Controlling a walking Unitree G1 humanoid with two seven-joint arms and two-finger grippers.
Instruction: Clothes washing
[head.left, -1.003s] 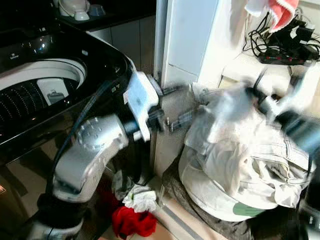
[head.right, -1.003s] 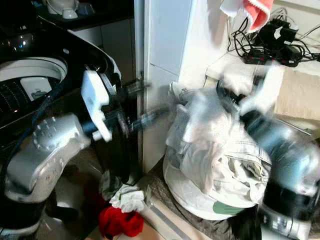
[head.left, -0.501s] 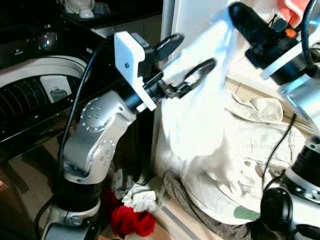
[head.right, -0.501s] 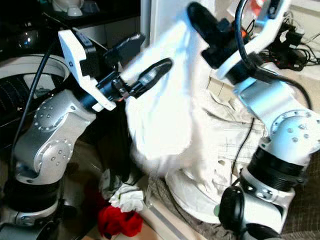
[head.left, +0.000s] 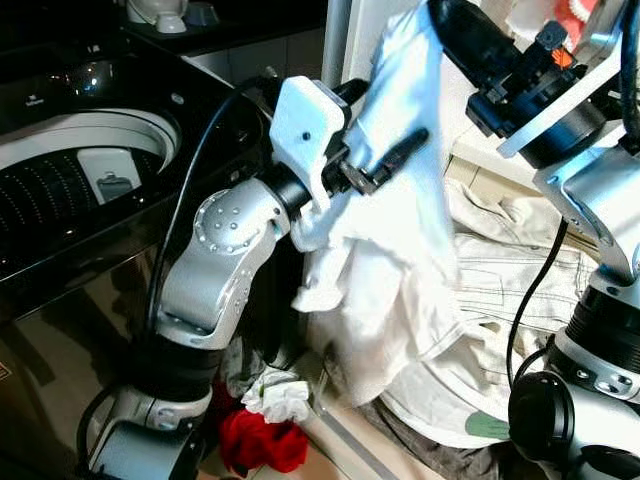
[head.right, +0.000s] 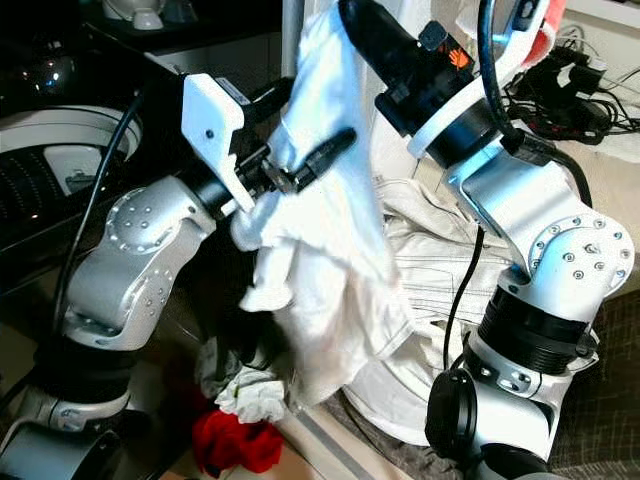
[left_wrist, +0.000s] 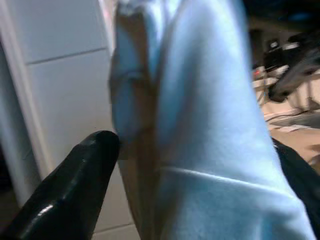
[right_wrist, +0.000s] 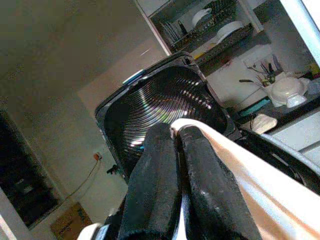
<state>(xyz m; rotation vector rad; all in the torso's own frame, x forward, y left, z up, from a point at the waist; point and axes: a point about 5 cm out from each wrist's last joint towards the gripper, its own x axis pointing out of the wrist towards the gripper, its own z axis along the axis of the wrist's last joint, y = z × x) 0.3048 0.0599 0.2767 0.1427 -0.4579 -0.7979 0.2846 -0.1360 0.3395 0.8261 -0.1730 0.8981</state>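
A white garment (head.left: 390, 230) hangs from my right gripper (head.left: 440, 12), raised high and shut on its top edge. In the right wrist view the two fingers (right_wrist: 200, 175) press together on the cloth. My left gripper (head.left: 385, 118) reaches in from the left at mid height and stands open. One finger (head.left: 405, 148) lies in front of the garment, the other behind it, with the cloth (left_wrist: 200, 130) between them. The black top-loading washing machine (head.left: 200, 110) stands at the left, its drum (head.left: 60, 190) open. The lid (right_wrist: 160, 105) is raised.
A heap of pale clothes (head.left: 510, 290) lies low on the right, under the hanging garment. On the floor by the machine lie a red cloth (head.left: 262, 440) and a small white one (head.left: 285, 397). A power strip with cables (head.right: 565, 90) sits at the back right.
The right gripper has carried the garment further left toward the machine. The left gripper has moved in, and its fingers now straddle the cloth.
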